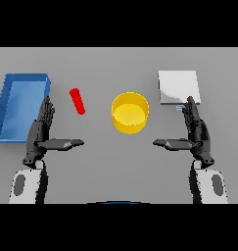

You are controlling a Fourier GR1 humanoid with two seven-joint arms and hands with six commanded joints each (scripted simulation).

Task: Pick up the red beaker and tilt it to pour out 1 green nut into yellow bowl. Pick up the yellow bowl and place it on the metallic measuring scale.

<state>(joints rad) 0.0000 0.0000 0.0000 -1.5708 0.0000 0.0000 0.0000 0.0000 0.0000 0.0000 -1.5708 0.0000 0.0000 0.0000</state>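
A slim red beaker (78,101) stands left of centre on the grey table. The yellow bowl (130,113) sits in the middle, and I cannot see anything inside it. At the back right lies the square metallic measuring scale (178,87). My left hand (40,131) is open near the front left, fingers straight and thumb pointing inward, below and left of the beaker. My right hand (197,131) mirrors it at the front right, open, its fingertips just below the scale. Neither hand touches anything. No green nut is visible.
A blue tray (7,105) with raised walls lies at the far left, right beside my left hand's fingers. Bare grey table lies between the two hands in front of the bowl.
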